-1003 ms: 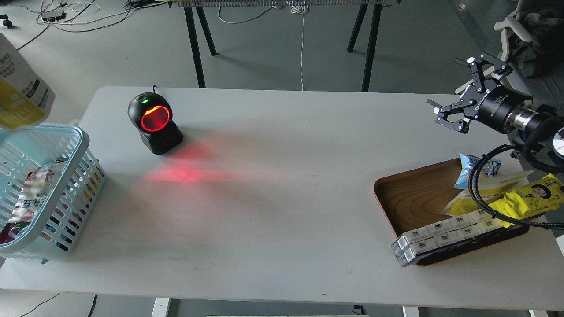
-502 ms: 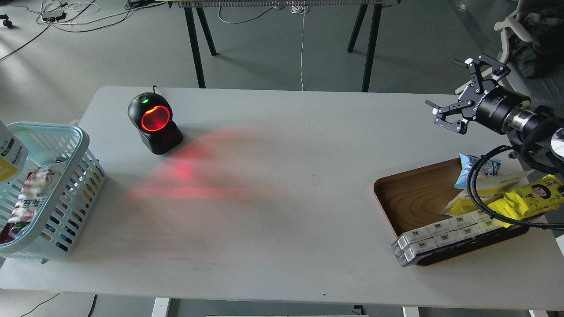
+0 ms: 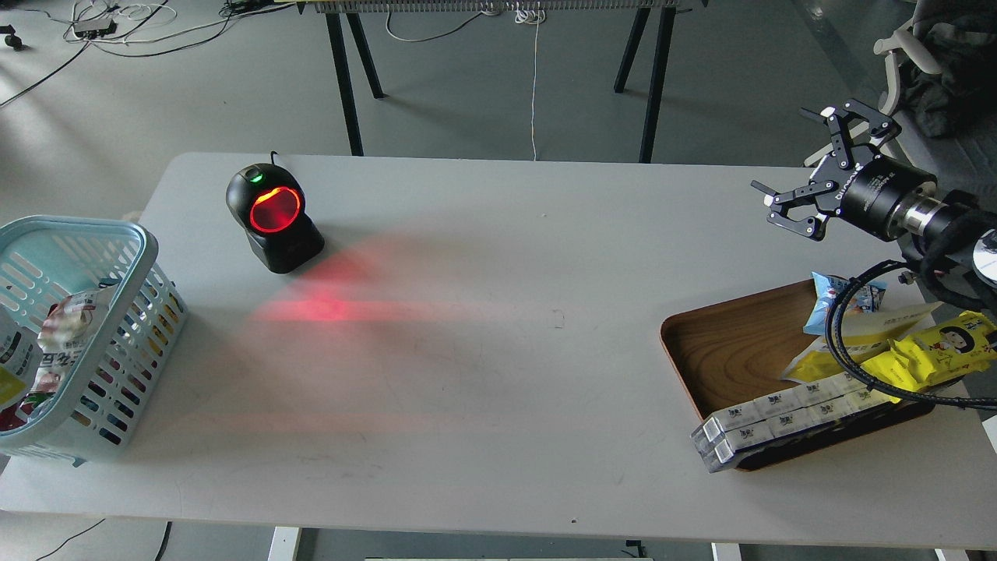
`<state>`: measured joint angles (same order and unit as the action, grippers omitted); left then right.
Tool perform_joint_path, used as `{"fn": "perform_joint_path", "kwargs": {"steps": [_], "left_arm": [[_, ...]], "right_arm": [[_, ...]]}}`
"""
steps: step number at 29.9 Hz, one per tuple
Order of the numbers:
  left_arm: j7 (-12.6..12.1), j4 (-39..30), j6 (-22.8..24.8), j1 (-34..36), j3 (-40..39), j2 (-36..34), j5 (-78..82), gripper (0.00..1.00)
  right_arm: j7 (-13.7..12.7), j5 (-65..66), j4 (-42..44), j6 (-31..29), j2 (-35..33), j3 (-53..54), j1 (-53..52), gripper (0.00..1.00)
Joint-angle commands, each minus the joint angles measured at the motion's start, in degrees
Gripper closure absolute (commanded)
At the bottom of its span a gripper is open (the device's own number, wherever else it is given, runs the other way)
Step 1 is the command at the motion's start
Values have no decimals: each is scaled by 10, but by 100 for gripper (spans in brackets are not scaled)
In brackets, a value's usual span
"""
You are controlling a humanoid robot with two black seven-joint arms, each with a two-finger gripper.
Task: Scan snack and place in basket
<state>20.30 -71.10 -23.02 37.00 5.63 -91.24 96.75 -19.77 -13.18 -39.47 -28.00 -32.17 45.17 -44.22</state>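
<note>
The snack pouch (image 3: 11,360), white above and yellow below, shows only partly at the far left edge, lying inside the light blue basket (image 3: 149,251). My left gripper is out of view. My right gripper (image 3: 796,157) is open and empty, held above the table's far right, behind the wooden tray and far from the basket.
A black scanner (image 3: 273,216) with a red glowing window stands at the back left and throws red light on the table. A red and white packet (image 3: 64,331) lies in the basket. The brown wooden tray (image 3: 724,351) at the right holds a yellow wrapper (image 3: 938,347), a light blue packet (image 3: 837,296) and white boxes (image 3: 779,417).
The pouch has come down from above the basket's left edge into the basket. The right gripper has hardly moved.
</note>
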Motion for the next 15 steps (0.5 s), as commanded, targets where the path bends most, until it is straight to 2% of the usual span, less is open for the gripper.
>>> {"fn": "perform_joint_path", "kwargs": {"steps": [1,3,8,9,12,15], "left_arm": [[-1,0,-10,0,2,-1,-2,84],[0,-1,-21,0,1,-3,-17,71],[8,-2,-40,6,-4,-6,-36,19],[9,-2,-43,10,-4,-8,-37,13],[8,-2,-50,25,-32,-10,-54,5],[7,-2,-47,33,-87,-8,-84,3]], "right_arm": [[0,0,0,0,0,0,0,0],[0,0,0,0,0,0,1,0],[0,-1,0,0,2,0,3,0],[0,0,0,0,4,0,2,0],[0,0,0,0,7,0,2,0],[0,0,0,0,7,1,2,0]]}}
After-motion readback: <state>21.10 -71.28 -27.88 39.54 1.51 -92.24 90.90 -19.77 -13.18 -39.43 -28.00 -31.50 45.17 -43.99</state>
